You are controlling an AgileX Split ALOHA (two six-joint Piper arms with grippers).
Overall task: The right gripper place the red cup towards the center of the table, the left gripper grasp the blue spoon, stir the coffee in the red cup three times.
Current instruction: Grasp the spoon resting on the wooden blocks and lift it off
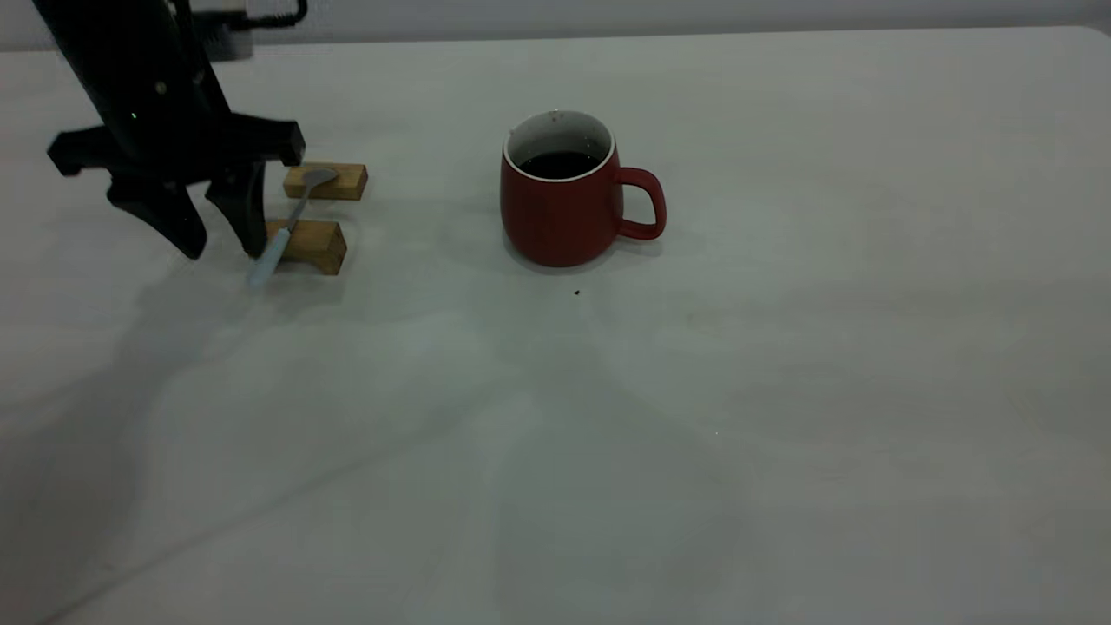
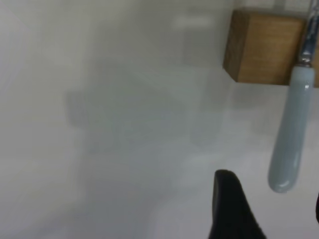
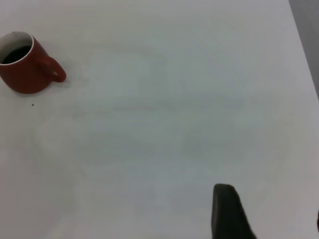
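Red cup [image 1: 562, 213]: dark red mug, white rim and inside, loop handle, mid-table [image 1: 608, 451].
Coffee [image 1: 560, 163]: near-black, low in cup.
Left gripper [image 1: 224, 246]: fingers spread, tips beside blue spoon [image 1: 276, 243] handle.
Spoon: pale handle, bridges two wooden blocks [image 1: 311, 245].
Right gripper [image 3: 271, 214]: far from cup, jaws apart.

Open table [image 1: 781, 417] surrounds the red cup [image 1: 560, 217]; wooden blocks [image 1: 314, 245] crowd the blue spoon [image 1: 276, 247].

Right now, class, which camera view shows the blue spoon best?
The exterior view: the whole blue spoon shows, lying across two wooden blocks beside the left gripper. The left wrist view shows only its pale handle, part of its metal neck and one block. The right wrist view misses it.
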